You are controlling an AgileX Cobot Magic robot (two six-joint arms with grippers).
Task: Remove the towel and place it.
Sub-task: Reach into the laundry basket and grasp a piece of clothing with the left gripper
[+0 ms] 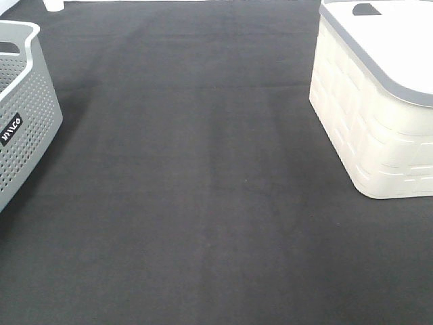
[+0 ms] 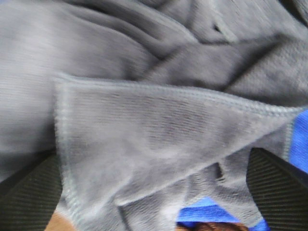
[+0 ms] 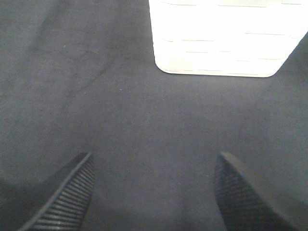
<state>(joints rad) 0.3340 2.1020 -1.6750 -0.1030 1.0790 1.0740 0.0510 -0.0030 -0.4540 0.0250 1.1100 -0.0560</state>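
Here, crumpled towel (image 2: pixel 144 120) overlies blue cloth (image 2: pixel 299 144) under spread left pincer (image 2: pixel 154 192)

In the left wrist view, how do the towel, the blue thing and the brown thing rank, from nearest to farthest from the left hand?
1. The towel: on top, its hemmed flap lying between the open fingers of the left hand.
2 and 3. The blue thing and the brown thing: both show behind the towel's edge, near the fingers' base; too close to call.
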